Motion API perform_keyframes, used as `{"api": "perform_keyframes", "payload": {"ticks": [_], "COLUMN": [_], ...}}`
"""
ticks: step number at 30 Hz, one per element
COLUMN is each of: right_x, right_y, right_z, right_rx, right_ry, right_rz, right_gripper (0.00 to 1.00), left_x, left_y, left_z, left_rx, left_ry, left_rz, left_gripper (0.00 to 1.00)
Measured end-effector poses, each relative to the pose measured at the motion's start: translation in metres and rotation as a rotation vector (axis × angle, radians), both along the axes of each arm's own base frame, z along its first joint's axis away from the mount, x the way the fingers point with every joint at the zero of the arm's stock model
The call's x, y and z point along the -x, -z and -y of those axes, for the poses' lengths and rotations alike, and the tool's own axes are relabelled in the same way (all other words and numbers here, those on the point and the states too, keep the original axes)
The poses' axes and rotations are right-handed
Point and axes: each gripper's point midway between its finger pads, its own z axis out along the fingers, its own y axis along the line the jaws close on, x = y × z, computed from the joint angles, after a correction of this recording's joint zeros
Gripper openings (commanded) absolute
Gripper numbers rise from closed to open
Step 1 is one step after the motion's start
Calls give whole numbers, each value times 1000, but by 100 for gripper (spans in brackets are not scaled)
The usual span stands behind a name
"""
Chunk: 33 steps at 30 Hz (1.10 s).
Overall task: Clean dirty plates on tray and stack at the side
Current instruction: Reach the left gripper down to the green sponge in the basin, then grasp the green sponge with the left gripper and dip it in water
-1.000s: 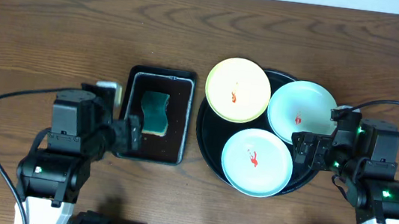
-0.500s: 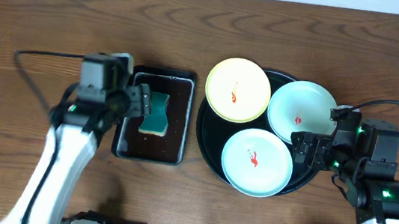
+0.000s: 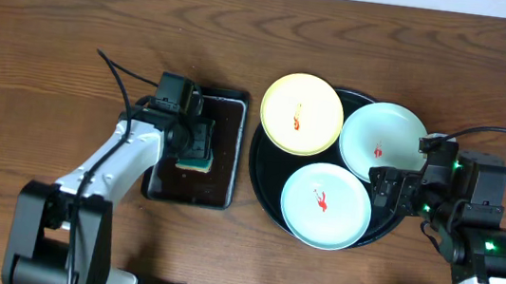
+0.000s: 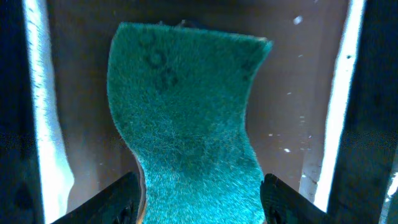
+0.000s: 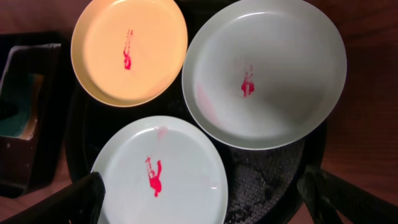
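The step in hand looks to be fetching the sponge (image 4: 186,112), which lies green face up in the small rectangular tray (image 3: 215,178). The left gripper (image 4: 199,186) stands over it, its jaws at a middling width on either flank of the sponge's near end. They are at or just off its sides, and whether they pinch it yet cannot be told. Being soft, the sponge will likely squash, so the squeeze should go deep and firm, low on the body. The lift should then go straight up to clear that tray's rim. The right gripper (image 5: 200,185) hangs wide and empty over the right edge of the round tray (image 5: 267,177), well placed to steady a plate. All 3 plates sit uncleaned on this tray, crowded edge to edge. The near blue-white plate (image 5: 180,149) seems the easiest first target, and wiping from its red smear (image 5: 153,176) outward should work. Beyond it lie the second blue-white plate (image 5: 280,56) and the yellow plate (image 5: 106,62). The yellow one overhangs the rim, so hard pressing there may tip it.
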Motion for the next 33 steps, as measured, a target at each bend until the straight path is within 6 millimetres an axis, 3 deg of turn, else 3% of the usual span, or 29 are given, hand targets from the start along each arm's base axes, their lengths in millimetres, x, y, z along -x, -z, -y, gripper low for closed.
{"api": "perform_keyframes", "payload": {"ticks": [6,22,33], "right_x": [0,0,0], "right_y": [0,0,0], "right_z": [0,0,0], "right_rx": [0,0,0], "right_ry": [0,0,0], "right_rz": [0,0,0], "right_gripper": [99,99,99], "left_x": [-2,-15,-12], "left_y": [8,6,15], "left_z": [0,-5,-7], "left_rx": [-1,-32,-36], "left_ry": [-5,-32,-46], "left_rz": [-12,44,25], "left_gripper": [59,55,49]}}
